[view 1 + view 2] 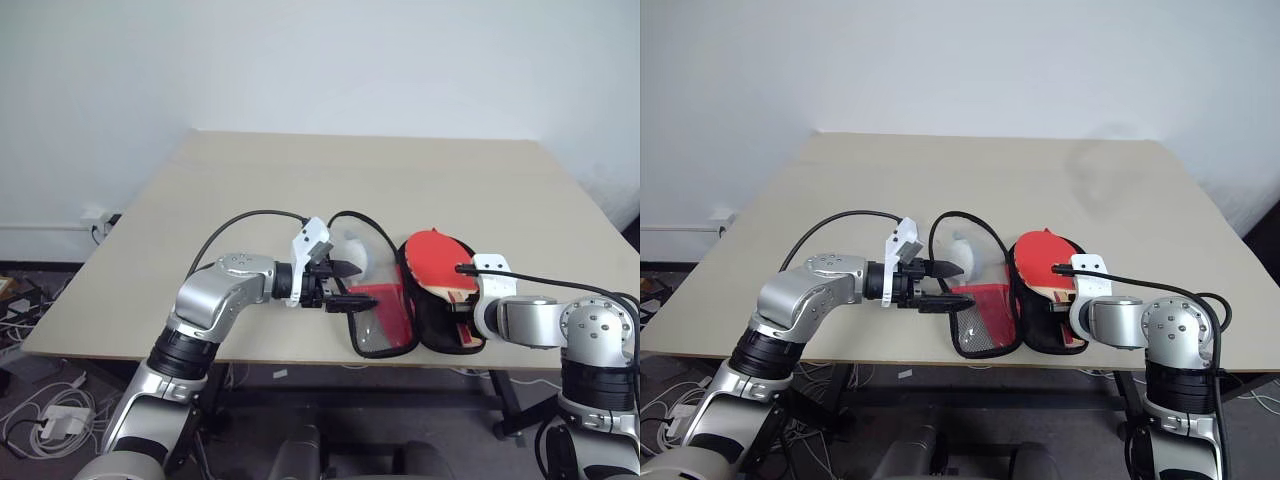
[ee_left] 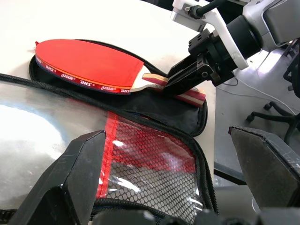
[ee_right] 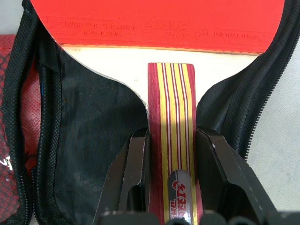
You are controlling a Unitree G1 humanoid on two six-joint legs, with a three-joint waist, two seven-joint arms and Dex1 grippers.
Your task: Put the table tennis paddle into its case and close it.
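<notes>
Over black lining, paddle [image 3: 164,21] shows smooth red rubber.

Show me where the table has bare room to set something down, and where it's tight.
Free: the whole far half of the table behind the case, and both side stretches. Crowded: the near edge, where the open case lies with the table tennis paddle in it, the left gripper over its flap and the right gripper opening around the handle.

The table tennis paddle [image 3: 168,21] carries small embossed lettering along the lower edge of its red rubber; only "POWER FOR" near the left reads clearly. The handle's silver badge shows unreadable red characters.
</notes>
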